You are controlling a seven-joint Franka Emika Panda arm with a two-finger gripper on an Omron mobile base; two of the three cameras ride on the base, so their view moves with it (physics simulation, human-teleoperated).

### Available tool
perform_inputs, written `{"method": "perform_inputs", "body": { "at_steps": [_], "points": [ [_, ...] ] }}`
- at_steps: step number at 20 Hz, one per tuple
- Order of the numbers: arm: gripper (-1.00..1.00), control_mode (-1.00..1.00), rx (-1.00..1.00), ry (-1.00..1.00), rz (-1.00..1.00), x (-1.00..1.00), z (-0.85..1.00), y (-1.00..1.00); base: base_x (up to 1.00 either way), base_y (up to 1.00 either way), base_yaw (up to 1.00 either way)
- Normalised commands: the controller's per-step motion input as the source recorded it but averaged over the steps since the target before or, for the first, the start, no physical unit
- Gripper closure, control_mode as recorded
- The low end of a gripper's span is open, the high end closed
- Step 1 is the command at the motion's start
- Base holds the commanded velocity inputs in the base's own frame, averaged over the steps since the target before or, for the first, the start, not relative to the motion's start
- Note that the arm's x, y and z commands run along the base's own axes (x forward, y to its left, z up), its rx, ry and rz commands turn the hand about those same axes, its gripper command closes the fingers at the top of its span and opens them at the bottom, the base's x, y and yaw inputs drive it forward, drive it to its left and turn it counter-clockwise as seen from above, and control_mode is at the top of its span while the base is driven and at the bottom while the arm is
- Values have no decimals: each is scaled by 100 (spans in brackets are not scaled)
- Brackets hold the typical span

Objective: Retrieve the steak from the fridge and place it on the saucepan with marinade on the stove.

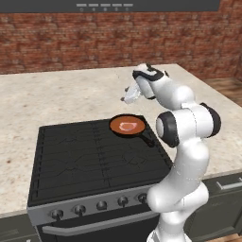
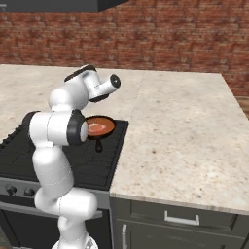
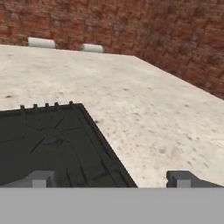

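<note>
We count one stove [image 1: 90, 160], black-topped with dark grates, set into a pale speckled bench [image 1: 56, 94] that runs along a red brick wall [image 1: 94, 38]. Along the steel front of the stove we can make out five dark knobs [image 1: 101, 205] in the left base view, the last one partly behind the arm.

There is one saucepan [image 1: 126, 126], and it sits on the stove's back right corner, its short black handle [image 1: 147, 138] pointing toward the front right. Inside it lies one round layer of orange-brown marinade [image 1: 134, 129], and on that marinade rests one steak [image 1: 126, 126], a small pale pink slab near the middle of the pan. From the right base view the same pan [image 2: 99, 127] shows partly behind the arm's elbow, with the steak [image 2: 97, 127] pale against the sauce.

We see one gripper [image 1: 127, 96], raised above the bench just behind and to the right of the saucepan, apart from it and carrying nothing. In the hand view its two fingertips [image 3: 40, 178] stand far apart at the bottom corners, so the gripper [image 3: 111, 179] is spread wide and empty. Between them we see the stove's rear corner [image 3: 52, 140] and the bare bench [image 3: 144, 113] stretching to the brick wall. At the foot of that wall, far off, lie two small pale cylinders [image 3: 41, 42], too distant for us to tell what they are.

Below the bench on the right, one dark cabinet front [image 2: 180, 223] carries a pale bar handle.
</note>
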Motion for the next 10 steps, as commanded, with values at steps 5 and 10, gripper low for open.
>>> {"method": "perform_inputs", "body": {
  "at_steps": [5,10],
  "points": [
    [-100,-100,2,-38,-4,-100,4,-93,0,0,0],
    [-100,-100,3,-39,-1,-100,-6,-85,0,0,0]
  ]
}}
